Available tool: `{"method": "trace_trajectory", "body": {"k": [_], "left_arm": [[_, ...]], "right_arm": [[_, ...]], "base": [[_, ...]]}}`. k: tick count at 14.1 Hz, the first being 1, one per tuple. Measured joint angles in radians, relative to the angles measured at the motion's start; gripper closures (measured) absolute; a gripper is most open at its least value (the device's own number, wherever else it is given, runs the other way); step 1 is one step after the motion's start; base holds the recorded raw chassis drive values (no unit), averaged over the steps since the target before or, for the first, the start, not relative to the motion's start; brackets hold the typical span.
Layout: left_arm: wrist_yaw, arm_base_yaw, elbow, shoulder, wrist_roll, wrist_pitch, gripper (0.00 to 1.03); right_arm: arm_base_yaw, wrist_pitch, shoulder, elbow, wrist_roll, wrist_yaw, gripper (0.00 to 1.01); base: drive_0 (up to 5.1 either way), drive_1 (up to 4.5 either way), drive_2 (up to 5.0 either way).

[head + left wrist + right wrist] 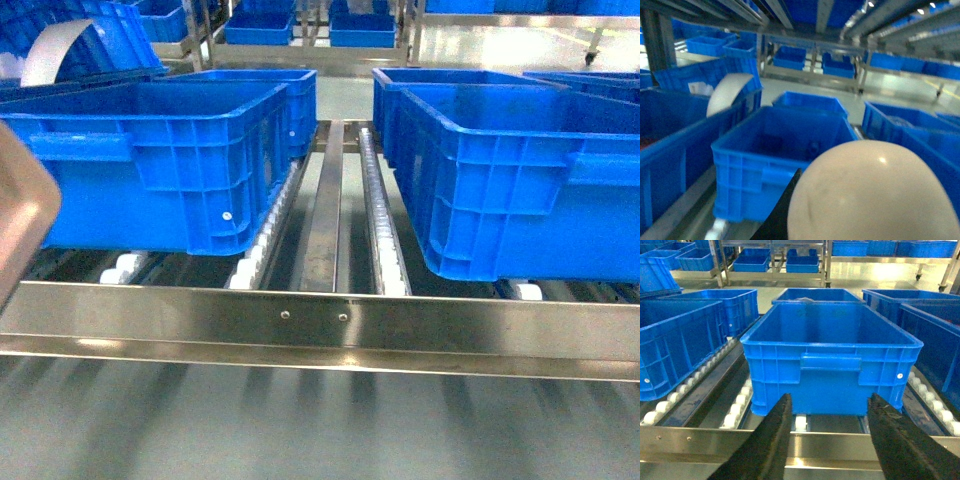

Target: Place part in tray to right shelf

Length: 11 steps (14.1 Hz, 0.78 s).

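The beige part [875, 195] fills the lower right of the left wrist view, its rounded back towards the camera. One black finger [782, 212] of my left gripper lies against its left side, and the grip itself is covered by the part. In the head view only a corner of the part [20, 215] shows at the left edge, in front of the shelf [320, 325]. My right gripper [829, 399] is nearly closed and holds nothing, in front of the shelf rail [830, 440]. The part is in view, held in my left gripper.
Large blue crates [170, 160] [520, 180] stand on the roller lanes, with a bare lane of white rollers [380, 215] between them. A blue crate [832, 355] sits straight ahead of my right gripper. A white curved object [730, 92] leans in a crate at the left.
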Motion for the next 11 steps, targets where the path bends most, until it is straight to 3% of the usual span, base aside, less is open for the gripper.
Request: {"method": "trace_trajectory", "body": {"k": [1, 2, 3, 6, 9, 11], "left_arm": [[0.024, -0.012, -0.067, -0.057, 0.04, -0.087, 0.89], [0.016, -0.003, -0.185, -0.106, 0.074, -0.072, 0.89], [0.016, -0.004, -0.202, -0.125, 0.076, -0.069, 0.89], [0.017, -0.005, -0.232, -0.17, 0.076, -0.057, 0.89], [0.018, -0.005, -0.256, -0.2, 0.076, -0.054, 0.89], [0.019, -0.005, -0.274, -0.217, 0.076, -0.058, 0.89]], "right_arm": [[-0.019, -0.008, -0.029, -0.03, 0.0, -0.027, 0.64], [-0.07, -0.029, -0.111, -0.084, 0.0, -0.074, 0.95], [-0.077, -0.035, -0.123, -0.092, -0.001, -0.079, 1.0], [-0.097, -0.052, -0.157, -0.111, 0.004, -0.107, 0.99], [-0.173, -0.068, -0.19, -0.127, 0.004, -0.189, 0.99], [-0.201, -0.079, -0.212, -0.134, 0.005, -0.188, 0.99]], "base": [[0.0, 0.0, 0.0], [0.0, 0.0, 0.0], [0.0, 0.0, 0.0], [0.0, 0.0, 0.0], [0.0, 0.0, 0.0], [0.0, 0.0, 0.0]]}}
